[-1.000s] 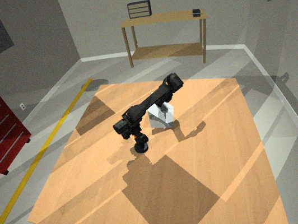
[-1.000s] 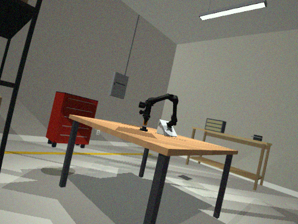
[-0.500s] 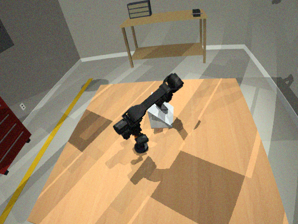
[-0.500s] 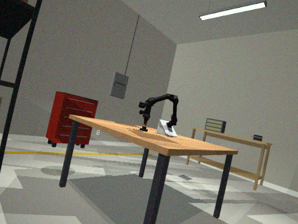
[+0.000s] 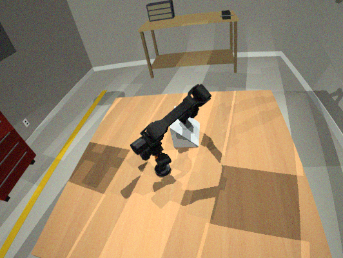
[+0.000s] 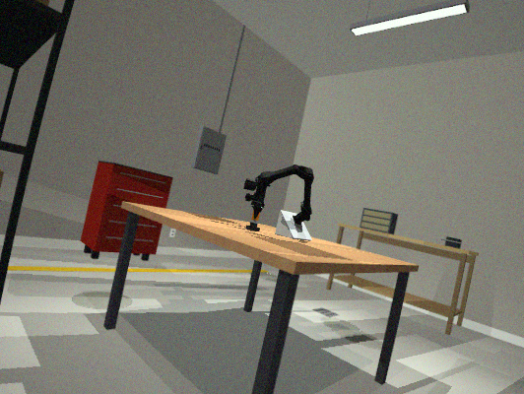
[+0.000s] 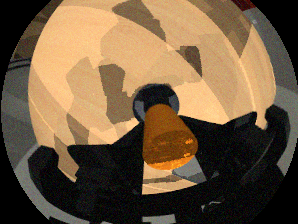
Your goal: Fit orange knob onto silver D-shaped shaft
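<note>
My gripper (image 5: pixel 158 157) (image 6: pixel 255 211) (image 7: pixel 161 121) is shut on the orange knob (image 6: pixel 255 216) (image 7: pixel 165 137) and points straight down. The knob hangs just above the dark round pedestal (image 5: pixel 163 169) (image 6: pixel 253 228) (image 7: pixel 152 98), which stands on the wooden table (image 5: pixel 251 135) (image 6: pixel 315 253). In the wrist view the knob's lower end overlaps the pedestal's top and hides the silver shaft. I cannot see the knob's hole or the shaft's flat side. In the top view the arm's wrist covers most of the knob.
The arm's white base block (image 5: pixel 185 135) (image 6: pixel 292 227) stands just behind the pedestal. A red tool cabinet (image 5: pixel 13 155) (image 6: pixel 125 209) stands left of the table on the floor. A wooden side table (image 5: pixel 190 19) (image 6: pixel 409 241) stands by the far wall.
</note>
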You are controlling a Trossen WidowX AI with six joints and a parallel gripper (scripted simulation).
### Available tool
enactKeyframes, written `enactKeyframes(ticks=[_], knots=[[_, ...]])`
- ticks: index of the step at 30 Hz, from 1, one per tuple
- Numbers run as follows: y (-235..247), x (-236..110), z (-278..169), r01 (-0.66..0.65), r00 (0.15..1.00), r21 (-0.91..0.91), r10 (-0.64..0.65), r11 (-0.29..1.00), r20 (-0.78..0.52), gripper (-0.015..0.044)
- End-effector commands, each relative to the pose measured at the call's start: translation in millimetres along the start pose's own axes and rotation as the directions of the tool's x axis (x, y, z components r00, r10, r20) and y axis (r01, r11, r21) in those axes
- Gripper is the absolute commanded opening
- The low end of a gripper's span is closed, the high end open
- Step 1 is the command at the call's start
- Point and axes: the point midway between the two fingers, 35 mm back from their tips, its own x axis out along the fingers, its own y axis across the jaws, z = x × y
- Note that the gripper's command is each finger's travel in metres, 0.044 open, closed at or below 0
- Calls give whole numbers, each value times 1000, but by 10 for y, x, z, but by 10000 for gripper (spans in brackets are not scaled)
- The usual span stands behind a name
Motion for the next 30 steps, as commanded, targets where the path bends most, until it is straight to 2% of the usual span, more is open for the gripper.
enactKeyframes(ticks=[1, 6, 30], knots=[[-7, -39, -1, -3, 1000, -51, 4, 999, 6, 0], [-14, -48, 13, -2, 1000, -203, 4, 979, 7, 0], [6, -22, 3, -2, 1000, -203, 4, 979, 6, 0]])
